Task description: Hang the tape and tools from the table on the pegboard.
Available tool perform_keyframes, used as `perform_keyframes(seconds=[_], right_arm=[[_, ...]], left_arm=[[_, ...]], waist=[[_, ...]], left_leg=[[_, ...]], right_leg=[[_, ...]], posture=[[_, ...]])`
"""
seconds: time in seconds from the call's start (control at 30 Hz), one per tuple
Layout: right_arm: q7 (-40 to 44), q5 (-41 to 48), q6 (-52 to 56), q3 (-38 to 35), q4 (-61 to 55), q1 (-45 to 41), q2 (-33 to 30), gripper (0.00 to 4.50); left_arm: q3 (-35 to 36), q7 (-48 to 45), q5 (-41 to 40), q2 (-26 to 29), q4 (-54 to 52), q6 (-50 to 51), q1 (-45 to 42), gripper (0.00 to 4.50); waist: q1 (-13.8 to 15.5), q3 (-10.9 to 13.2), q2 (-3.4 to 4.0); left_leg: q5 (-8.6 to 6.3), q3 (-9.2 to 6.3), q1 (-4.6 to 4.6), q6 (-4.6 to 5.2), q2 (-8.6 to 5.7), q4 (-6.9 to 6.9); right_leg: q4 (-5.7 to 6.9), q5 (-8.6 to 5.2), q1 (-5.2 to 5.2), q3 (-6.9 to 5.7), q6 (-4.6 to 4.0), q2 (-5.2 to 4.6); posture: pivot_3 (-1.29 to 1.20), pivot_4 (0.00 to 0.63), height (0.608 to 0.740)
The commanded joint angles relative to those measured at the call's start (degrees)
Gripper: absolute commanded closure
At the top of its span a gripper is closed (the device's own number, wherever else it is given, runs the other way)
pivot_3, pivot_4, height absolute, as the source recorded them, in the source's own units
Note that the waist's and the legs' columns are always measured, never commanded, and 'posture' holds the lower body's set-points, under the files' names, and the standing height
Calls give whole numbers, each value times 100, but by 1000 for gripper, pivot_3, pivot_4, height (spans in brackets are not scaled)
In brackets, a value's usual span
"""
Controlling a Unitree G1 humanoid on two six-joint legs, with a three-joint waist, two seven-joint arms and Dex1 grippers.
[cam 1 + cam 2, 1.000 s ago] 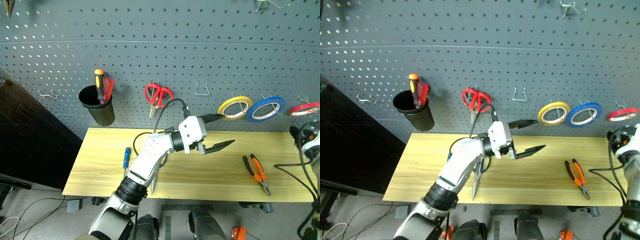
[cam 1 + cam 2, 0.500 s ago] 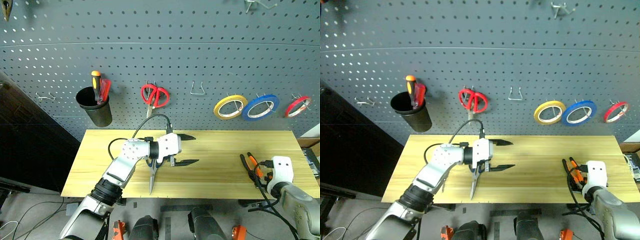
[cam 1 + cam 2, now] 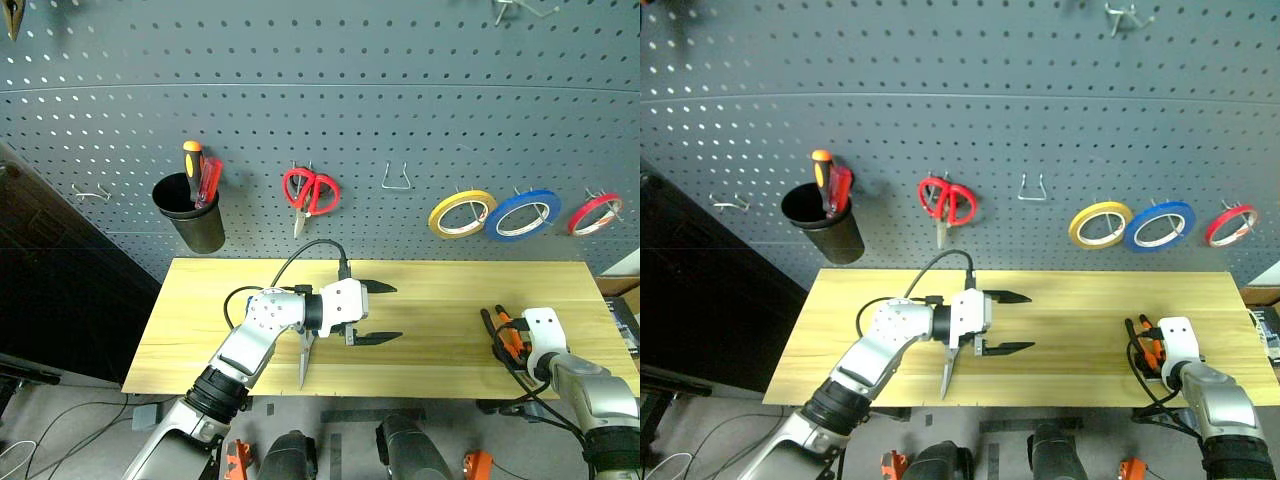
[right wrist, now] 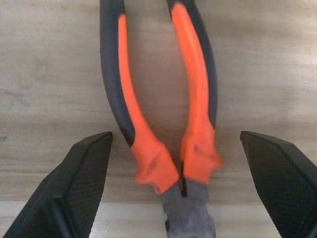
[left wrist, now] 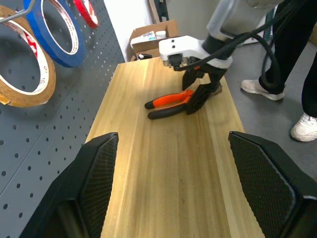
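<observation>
The pliers (image 4: 148,158), with orange-and-black handles, lie flat on the table (image 3: 440,310) near its right end. My right gripper (image 4: 176,136) is open just over them, one finger on each side of the handles, not touching. My left gripper (image 3: 385,312) is open and empty above the table's middle, pointing right. Under the left forearm lie the steel scissors (image 3: 303,362); their blades show and their handles are mostly hidden. The red tape (image 3: 596,213) hangs on a hook at the right of the pegboard (image 3: 400,100).
On the pegboard hang a black cup (image 3: 190,220) holding red and orange-handled screwdrivers, red scissors (image 3: 311,190), an empty wire hook (image 3: 397,178), a yellow roll (image 3: 462,213) and a blue roll (image 3: 523,213). A person's shoes (image 5: 307,126) stand beyond the table's right end.
My right arm has come down onto the table over the pliers and its fingers have spread wider. My left gripper has sunk and drawn back to the left, still open.
</observation>
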Motion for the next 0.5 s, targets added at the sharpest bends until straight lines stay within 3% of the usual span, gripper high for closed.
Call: perform_keyframes(seconds=[0.03, 0.17, 0.3, 0.37, 0.5], right_arm=[[296, -35, -75, 47, 417, -270, -115, 52], [532, -9, 141, 75, 852, -532, -201, 52], [727, 191, 463, -134, 1269, -731, -199, 910], [819, 172, 509, -119, 1395, -752, -219, 1589], [875, 9, 401, 114, 1119, -621, -229, 1671]], left_arm=[[-33, -18, -17, -28, -273, -19, 4, 718], [-22, -16, -13, -18, -263, -23, 8, 718], [-20, -20, -20, -8, -251, -27, 20, 718], [-14, -17, -21, -2, -241, -27, 34, 718], [60, 42, -37, 22, -229, -18, 80, 718]], waist=[[-5, 0, 0], [2, -3, -6], [5, -19, -32], [5, -27, -44], [14, -39, -65]], left_leg=[[0, -1, 0, 0, 0, 0], [0, -1, 1, 0, 2, 1], [0, -2, 1, 0, 2, 1], [0, -4, 1, 0, 2, 1], [0, -8, 1, 0, 3, 0]], right_leg=[[1, 0, 0, -1, 0, 0], [4, 0, 0, -1, 0, 0], [3, 0, 1, -2, 0, -2], [3, 0, 2, -4, 0, -2], [3, 0, 2, -6, 0, -3]], posture=[[-65, 207, 740], [-63, 206, 740], [-65, 204, 740], [-65, 201, 740], [-65, 201, 740]])
